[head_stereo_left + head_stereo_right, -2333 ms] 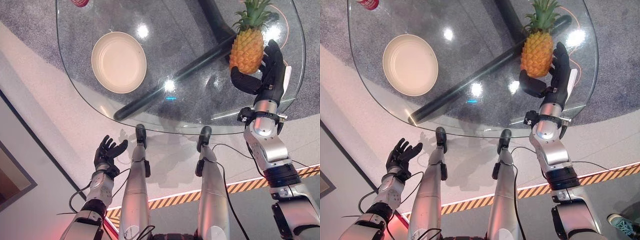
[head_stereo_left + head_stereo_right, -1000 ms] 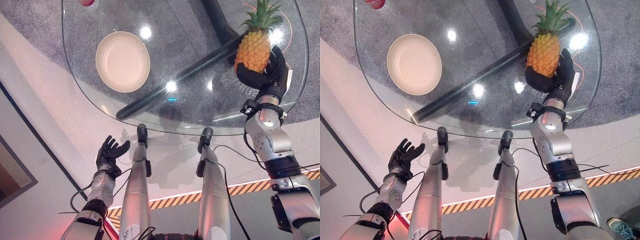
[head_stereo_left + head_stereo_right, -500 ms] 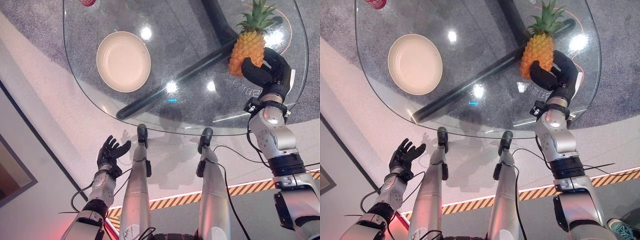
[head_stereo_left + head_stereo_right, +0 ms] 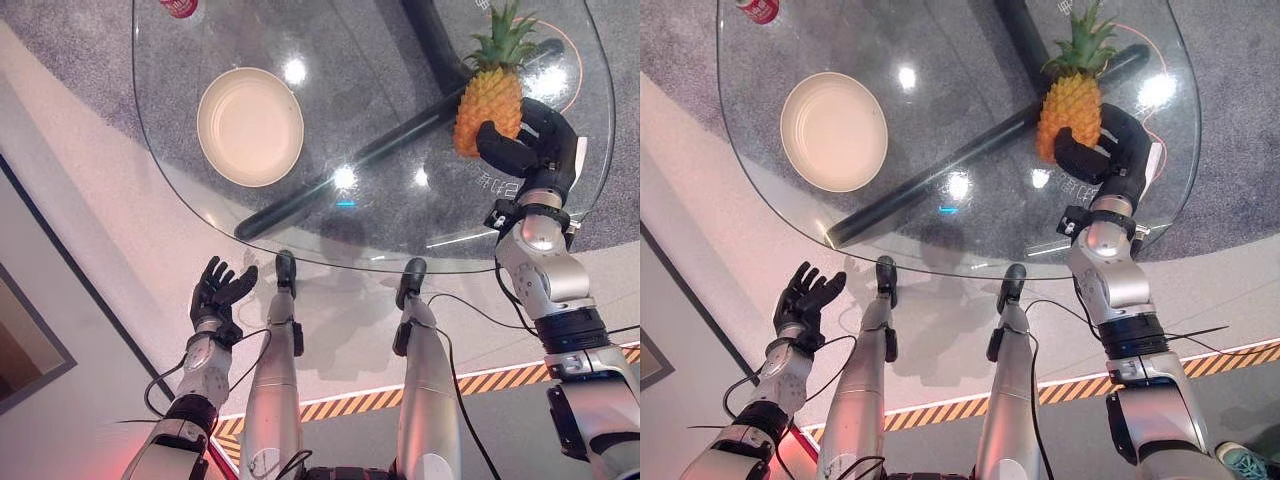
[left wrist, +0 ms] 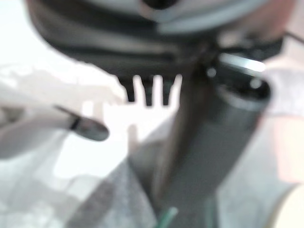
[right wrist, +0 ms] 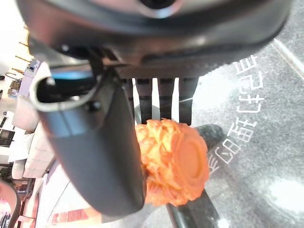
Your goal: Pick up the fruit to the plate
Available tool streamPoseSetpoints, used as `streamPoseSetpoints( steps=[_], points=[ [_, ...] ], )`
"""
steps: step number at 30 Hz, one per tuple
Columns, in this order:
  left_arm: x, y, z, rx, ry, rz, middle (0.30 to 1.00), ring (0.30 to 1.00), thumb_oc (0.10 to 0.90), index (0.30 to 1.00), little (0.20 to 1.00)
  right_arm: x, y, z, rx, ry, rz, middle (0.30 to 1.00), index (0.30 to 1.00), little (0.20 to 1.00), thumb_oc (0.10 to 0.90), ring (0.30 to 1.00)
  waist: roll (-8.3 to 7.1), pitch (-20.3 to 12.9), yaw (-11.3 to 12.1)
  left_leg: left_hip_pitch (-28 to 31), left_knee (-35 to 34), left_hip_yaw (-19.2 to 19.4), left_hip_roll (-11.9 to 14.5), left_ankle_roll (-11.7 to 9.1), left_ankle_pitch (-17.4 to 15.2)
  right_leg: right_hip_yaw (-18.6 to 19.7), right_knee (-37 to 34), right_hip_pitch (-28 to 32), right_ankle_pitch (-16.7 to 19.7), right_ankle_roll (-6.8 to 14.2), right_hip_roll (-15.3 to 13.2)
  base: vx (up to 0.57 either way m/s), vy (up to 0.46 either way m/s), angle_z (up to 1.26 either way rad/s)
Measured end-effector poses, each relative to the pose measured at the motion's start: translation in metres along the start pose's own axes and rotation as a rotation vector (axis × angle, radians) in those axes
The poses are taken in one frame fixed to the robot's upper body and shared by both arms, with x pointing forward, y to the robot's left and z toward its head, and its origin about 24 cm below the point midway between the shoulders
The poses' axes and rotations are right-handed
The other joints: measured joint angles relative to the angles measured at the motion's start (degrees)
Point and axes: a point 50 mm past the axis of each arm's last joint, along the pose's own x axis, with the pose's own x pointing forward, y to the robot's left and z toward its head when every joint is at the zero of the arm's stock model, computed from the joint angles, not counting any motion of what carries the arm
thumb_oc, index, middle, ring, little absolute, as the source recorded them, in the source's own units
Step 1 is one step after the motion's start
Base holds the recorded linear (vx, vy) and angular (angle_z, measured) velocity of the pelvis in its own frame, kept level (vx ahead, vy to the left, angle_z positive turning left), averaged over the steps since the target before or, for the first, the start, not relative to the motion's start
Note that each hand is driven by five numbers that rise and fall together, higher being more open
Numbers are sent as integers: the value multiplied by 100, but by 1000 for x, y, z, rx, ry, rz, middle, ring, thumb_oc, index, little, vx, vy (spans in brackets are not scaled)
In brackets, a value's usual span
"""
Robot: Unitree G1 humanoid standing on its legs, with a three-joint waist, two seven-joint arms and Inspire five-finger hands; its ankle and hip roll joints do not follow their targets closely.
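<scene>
Pineapple [image 4: 488, 98] is clamped in my right hand [image 4: 530, 150]: the thumb crosses its near side and the fingers curl round the far side, all low on the body. The leafy crown stands well above the fingers. I cannot tell whether its base is clear of the glass table [image 4: 330, 60]. The plate [image 4: 250, 125] lies empty, well apart from those fingers and off to their left. My left hand [image 4: 215, 292] hangs below the table edge, fingers spread, holding nothing. My worry is the low grip: the fruit looks top-heavy, so a quick swing could tip it out past the thumb. A low carry could drag it on the glass.
</scene>
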Motion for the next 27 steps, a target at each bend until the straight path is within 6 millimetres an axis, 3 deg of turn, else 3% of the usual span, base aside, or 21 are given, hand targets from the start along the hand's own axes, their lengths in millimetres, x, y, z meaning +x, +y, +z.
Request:
streamPoseSetpoints(
  steps=[27],
  points=[
    [-2,-1,-8,-21,23,15,900,900,800,900,900,-8,11,12,-345,-196,10,300,300,200,100,300,10,5,1,8,-139,20,-1,-2,40,-8,-18,-56,-29,1,-5,0,0,0]
  ],
)
